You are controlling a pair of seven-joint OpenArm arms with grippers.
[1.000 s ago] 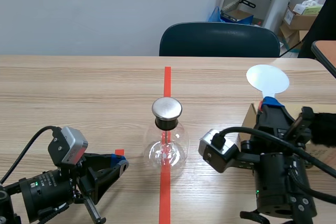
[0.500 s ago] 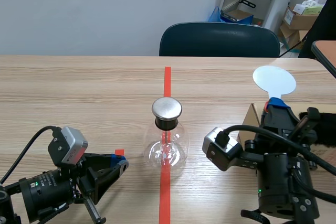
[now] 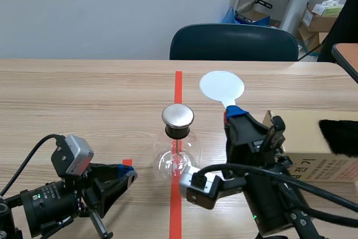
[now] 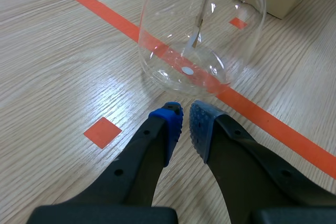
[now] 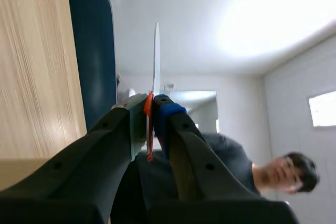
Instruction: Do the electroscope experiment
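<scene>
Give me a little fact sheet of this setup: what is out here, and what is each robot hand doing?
Centrepiece: electroscope, a clear glass flask with a metal cap, standing upright.
Right hand: shut on the handle of a white paddle, with the disc held up, apart from the cap.
Left hand: low beside the flask, fingers nearly together, holding nothing.
Far right: cardboard box with something black and furry on top.
Background: dark chair.
</scene>
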